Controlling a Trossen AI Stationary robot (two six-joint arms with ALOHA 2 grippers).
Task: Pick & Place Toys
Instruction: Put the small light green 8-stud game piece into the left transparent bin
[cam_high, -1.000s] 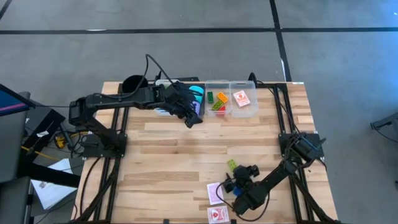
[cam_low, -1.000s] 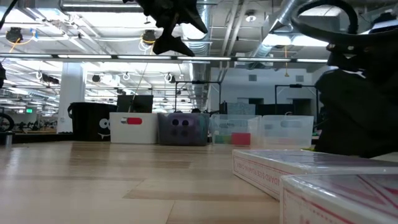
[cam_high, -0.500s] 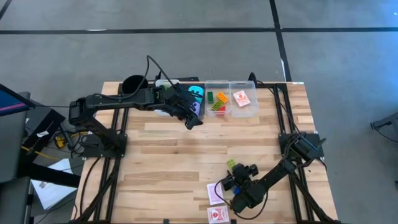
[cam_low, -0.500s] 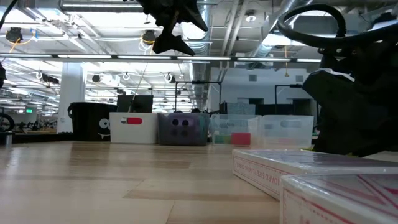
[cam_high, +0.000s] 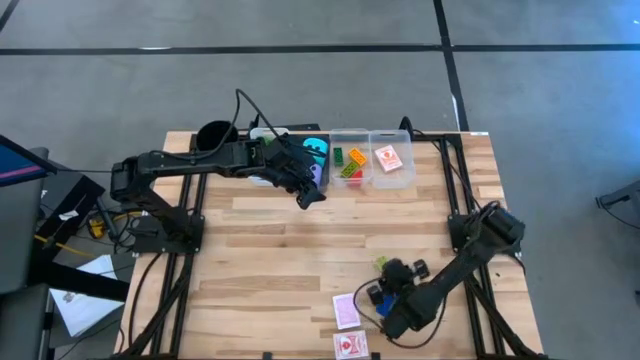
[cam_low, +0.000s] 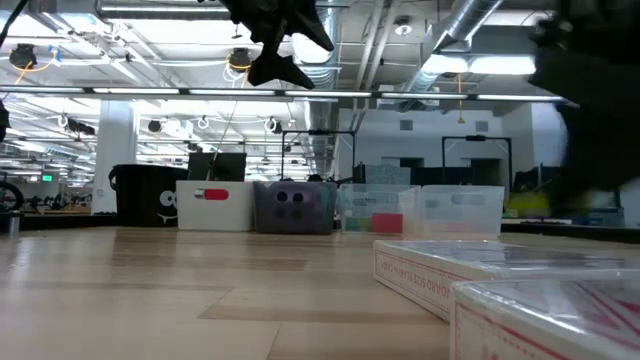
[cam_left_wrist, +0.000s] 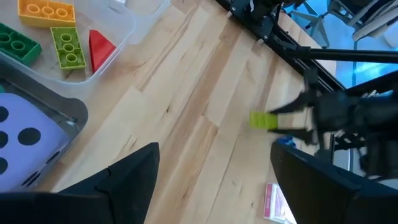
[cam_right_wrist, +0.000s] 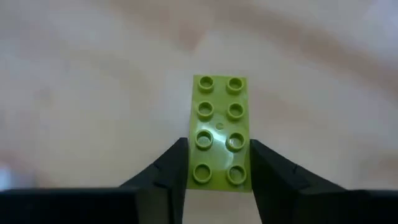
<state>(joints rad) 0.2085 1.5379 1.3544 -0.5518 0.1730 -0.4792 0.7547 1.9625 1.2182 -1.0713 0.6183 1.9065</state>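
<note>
Right gripper (cam_right_wrist: 219, 163) clamps a lime brick (cam_right_wrist: 219, 130) at the table's (cam_high: 280, 250) 5 o'clock.

Its fingers (cam_right_wrist: 171, 167) press the brick's long sides, just beside two red-white cards (cam_high: 346, 312). The left gripper (cam_high: 308, 190) hangs open at 12 o'clock over a purple die (cam_left_wrist: 18, 134), near bins (cam_high: 368, 158) holding bricks.

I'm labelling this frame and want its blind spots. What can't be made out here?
- High view: the lime brick is almost hidden under the right gripper.
- Low view: the right arm is a dark blur at the edge, its gripper unseen.
- Left wrist view: the purple die is cut off by the frame edge.
</note>
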